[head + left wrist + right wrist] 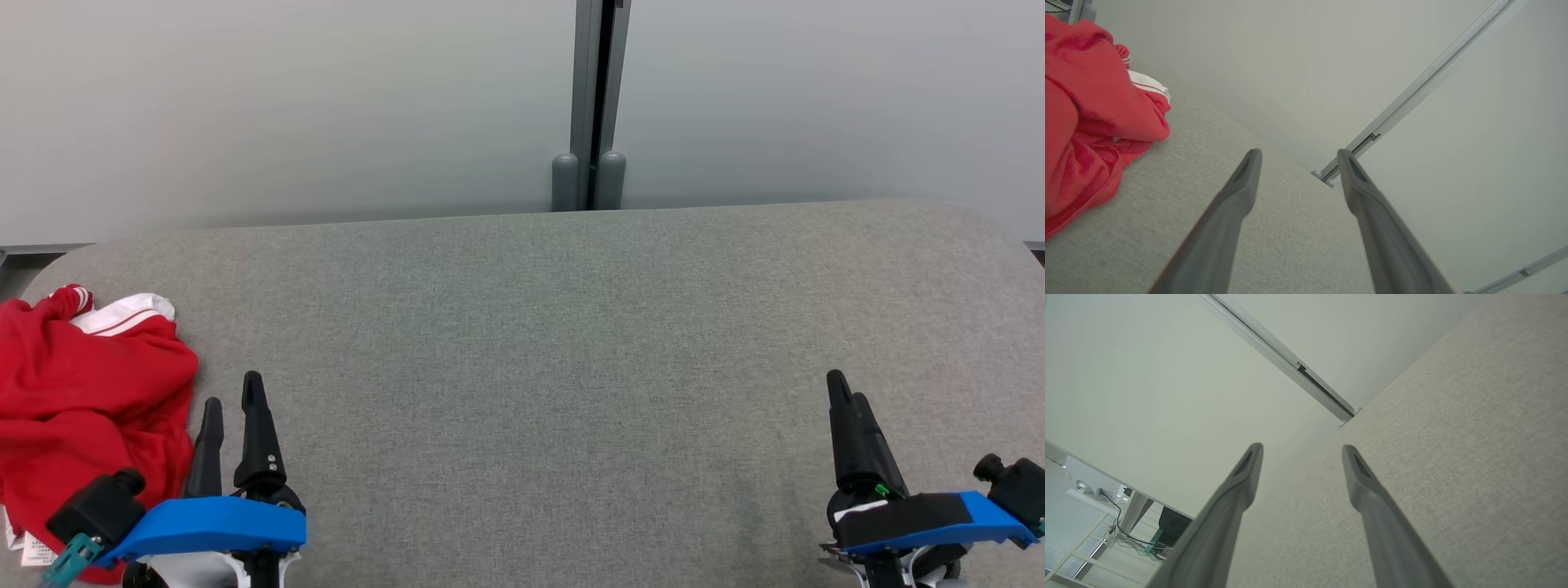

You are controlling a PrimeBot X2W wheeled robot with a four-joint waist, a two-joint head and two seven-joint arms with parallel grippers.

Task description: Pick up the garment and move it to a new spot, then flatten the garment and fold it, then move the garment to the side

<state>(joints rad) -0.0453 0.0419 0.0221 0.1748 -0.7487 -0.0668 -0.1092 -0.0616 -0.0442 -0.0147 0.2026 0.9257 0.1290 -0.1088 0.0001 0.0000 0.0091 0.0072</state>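
The red garment (90, 392) lies crumpled at the left edge of the head view, on the grey fabric tabletop (539, 367). The heap is partly cut off by the frame. Its long axis runs roughly up and down the picture, from near the tabletop's rounded far corner to the bottom left. The upper end carries a white trim (122, 313) with a thin red stripe, which points toward the upper right. A small white label (34, 549) peeks out at the lower left.

The left gripper (233, 389) sits at the lower left, just beside the garment's right edge, fingers pointing up the frame. In the left wrist view its jaws stand well apart with nothing between them (1299, 153), and the garment (1090, 106) bulks in the upper left, clear of both fingers.

The right gripper (847, 386) is at the lower right of the head view, well apart from the garment. In the right wrist view its jaws are likewise spread and empty (1301, 447) over bare tabletop.

A pale wall (286, 106) with a grey post (589, 98) fills the top.
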